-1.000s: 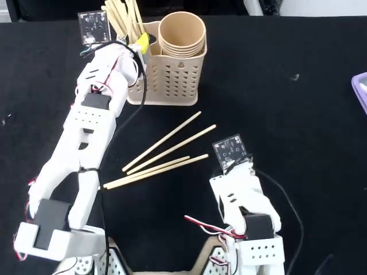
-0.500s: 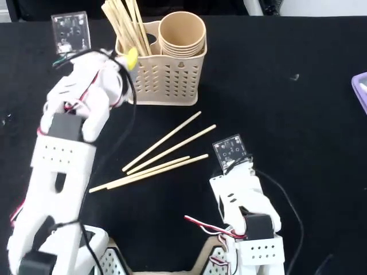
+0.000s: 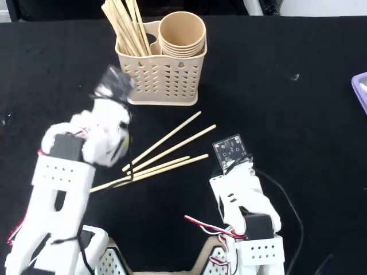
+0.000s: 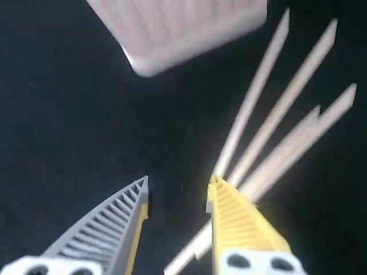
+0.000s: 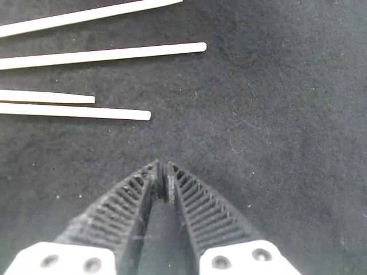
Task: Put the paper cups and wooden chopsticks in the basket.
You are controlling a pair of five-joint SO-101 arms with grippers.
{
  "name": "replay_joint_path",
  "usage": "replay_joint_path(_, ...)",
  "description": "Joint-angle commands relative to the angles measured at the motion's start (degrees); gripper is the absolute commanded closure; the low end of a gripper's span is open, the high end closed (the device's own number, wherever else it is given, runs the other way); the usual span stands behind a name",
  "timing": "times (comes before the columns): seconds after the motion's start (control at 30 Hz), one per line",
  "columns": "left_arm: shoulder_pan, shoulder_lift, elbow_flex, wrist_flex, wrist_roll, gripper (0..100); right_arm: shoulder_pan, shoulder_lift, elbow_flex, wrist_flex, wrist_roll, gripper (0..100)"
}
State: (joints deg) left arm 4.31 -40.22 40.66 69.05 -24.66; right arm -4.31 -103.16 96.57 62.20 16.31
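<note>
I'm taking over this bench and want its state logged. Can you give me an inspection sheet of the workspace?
Surface: black table, bare cloth.
Job's things: basket upright, holding stacked paper cups and a bundle of chopsticks; four loose chopsticks lie on the table.
Clutter: purple object at the high view's edge.
Grippers: left gripper jaws open over the loose chopsticks' ends; right gripper jaws shut, empty.
Cables: red and white wires at the right arm's base.
Surroundings: black and white objects beyond the table's back edge.
</note>
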Motion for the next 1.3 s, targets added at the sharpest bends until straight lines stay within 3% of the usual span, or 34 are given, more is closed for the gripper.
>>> replay_joint_path(0.0, -0.5, 5.1, 7.5, -2.7, -9.4, 82, 0.9, -5.4, -1.2, -1.2, -0.2, 98.6)
replay_joint_path(0.17, -0.6, 17.7, 8.7, -3.3, -20.3, 82, 0.9, -5.4, -1.1, -1.2, -0.2, 98.6)
replay_joint_path(0.3, -0.7, 26.5, 5.2, -3.0, -24.0, 82, 0.9, -5.4, -1.0, -1.2, -0.2, 98.6)
replay_joint_path(0.57, -0.7, 36.1, -0.8, -4.5, -24.0, 83, 0.9, -5.4, -1.2, -1.1, -0.2, 98.6)
replay_joint_path(1.0, -1.4, 31.1, -6.6, 5.9, -23.2, 82, 0.9, -5.4, -0.9, -1.2, -0.2, 98.6)
replay_joint_path(1.17, -1.5, 30.5, -6.7, 6.0, -23.4, 74, 0.9, -5.4, -0.8, -1.2, -0.2, 98.6)
replay_joint_path(1.27, -1.0, 32.6, -5.8, 3.7, -24.3, 76, 0.9, -5.4, -0.8, -1.2, -0.2, 98.6)
